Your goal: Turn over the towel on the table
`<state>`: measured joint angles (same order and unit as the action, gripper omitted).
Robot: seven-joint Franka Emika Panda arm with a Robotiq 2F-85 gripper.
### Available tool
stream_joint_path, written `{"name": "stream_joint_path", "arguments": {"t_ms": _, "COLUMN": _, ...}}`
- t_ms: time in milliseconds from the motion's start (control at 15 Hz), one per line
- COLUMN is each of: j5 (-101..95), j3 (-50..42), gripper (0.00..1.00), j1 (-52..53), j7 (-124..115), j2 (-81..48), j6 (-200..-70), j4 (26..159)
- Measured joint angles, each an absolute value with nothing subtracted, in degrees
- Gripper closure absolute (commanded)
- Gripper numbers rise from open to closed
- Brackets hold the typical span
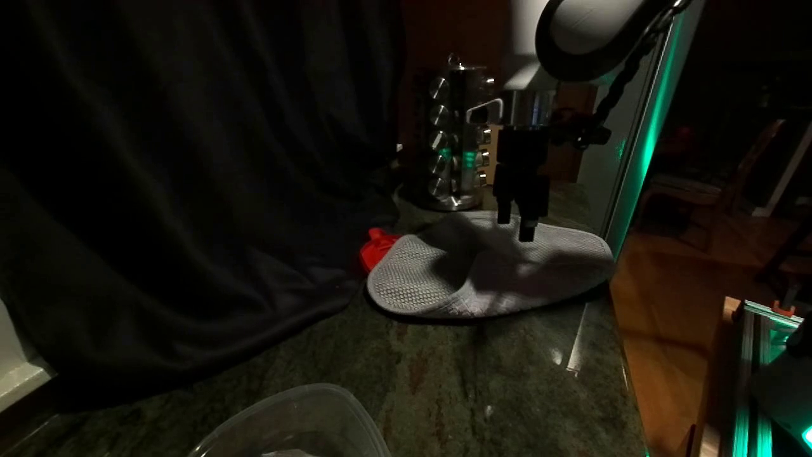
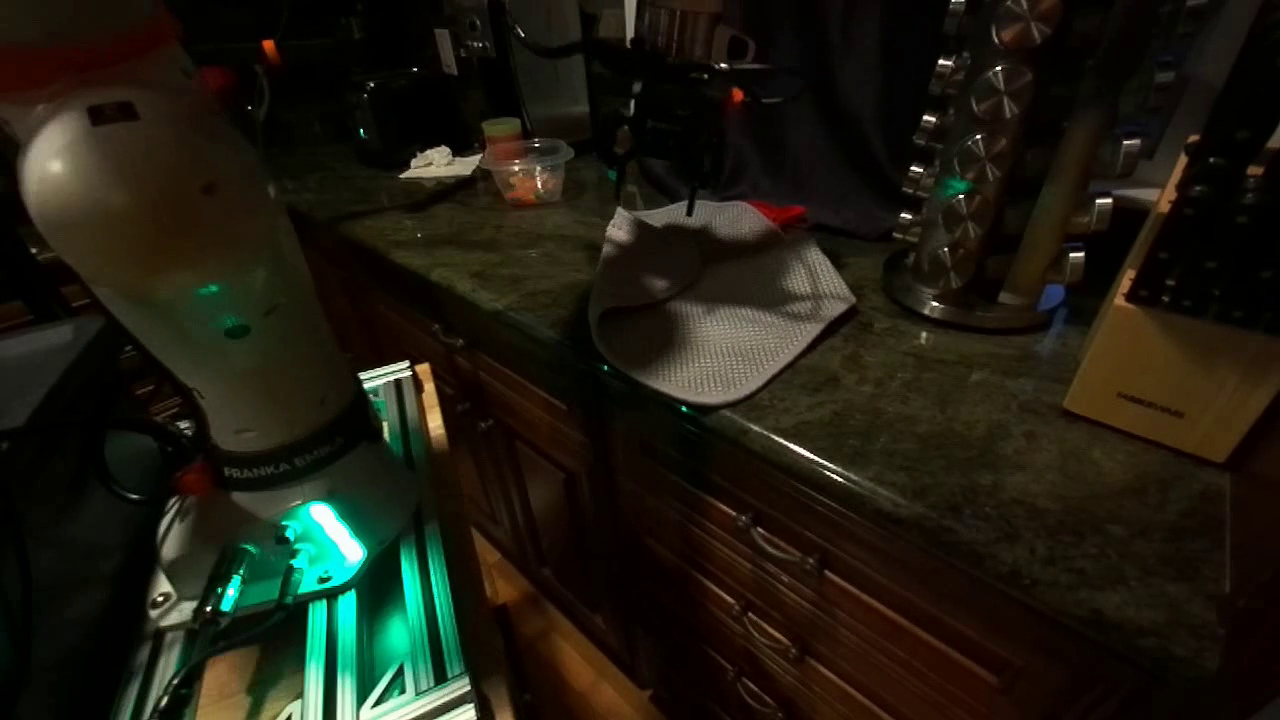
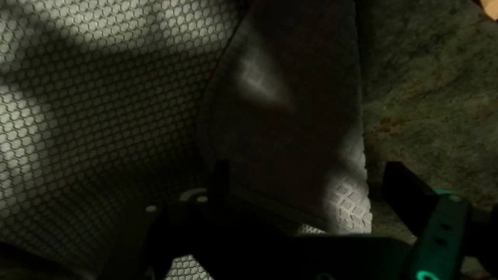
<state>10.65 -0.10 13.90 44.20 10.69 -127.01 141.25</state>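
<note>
- In an exterior view, the waffle-weave towel [image 1: 491, 266] is being borne by the marbled countertop [image 1: 431, 374], partly doubled over, a red object [image 1: 377, 249] being partly hidden by it; the Robotiq gripper [image 1: 515, 230] is being held above the cloth, pointing down.
- In an exterior view, the flap [image 2: 650, 262] is being shown folded over from the clear plastic bowl's [image 2: 548, 150] side; whether it is being touched by the gripper cannot be told.
- In the wrist view, the fingers [image 3: 408, 200] are being held wide apart, nothing being gripped; the flap is being spanned, one finger over cloth, one over the countertop beyond the fold.
- From the wrist view, a grasp of the flap is being judged the step in hand: a low, shallow pinch on its free hem is being called for, the layer beneath being spared, lest the whole towel be dragged.
</note>
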Motion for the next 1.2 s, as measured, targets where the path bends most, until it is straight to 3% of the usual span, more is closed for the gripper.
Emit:
{"name": "stream_joint_path", "arguments": {"t_ms": 133, "j5": 12.8, "j3": 0.1, "gripper": 0.00, "j1": 13.9, "j7": 49.3, "j2": 7.2, "j6": -128.1, "j4": 139.4}}
{"name": "stream_joint_path", "arguments": {"t_ms": 333, "j5": 16.1, "j3": 1.0, "gripper": 0.08, "j1": 13.6, "j7": 55.5, "j2": 2.7, "j6": -129.0, "j4": 136.6}}
{"name": "stream_joint_path", "arguments": {"t_ms": 467, "j5": 17.2, "j3": 2.0, "gripper": 0.23, "j1": 13.1, "j7": 58.5, "j2": 0.3, "j6": -129.1, "j4": 134.8}}
{"name": "stream_joint_path", "arguments": {"t_ms": 600, "j5": 17.2, "j3": 2.9, "gripper": 0.22, "j1": 12.2, "j7": 60.3, "j2": -1.8, "j6": -129.1, "j4": 133.3}}
{"name": "stream_joint_path", "arguments": {"t_ms": 667, "j5": 17.2, "j3": 3.3, "gripper": 0.28, "j1": 11.8, "j7": 61.1, "j2": -2.7, "j6": -129.1, "j4": 132.6}}
{"name": "stream_joint_path", "arguments": {"t_ms": 867, "j5": 16.9, "j3": 4.2, "gripper": 0.30, "j1": 10.3, "j7": 62.5, "j2": -5.0, "j6": -129.1, "j4": 131.5}}
{"name": "stream_joint_path", "arguments": {"t_ms": 1067, "j5": 16.1, "j3": 4.8, "gripper": 0.45, "j1": 9.1, "j7": 63.1, "j2": -6.7, "j6": -129.0, "j4": 131.0}}
{"name": "stream_joint_path", "arguments": {"t_ms": 1200, "j5": 15.1, "j3": 5.1, "gripper": 0.69, "j1": 8.5, "j7": 63.1, "j2": -7.4, "j6": -128.8, "j4": 130.8}}
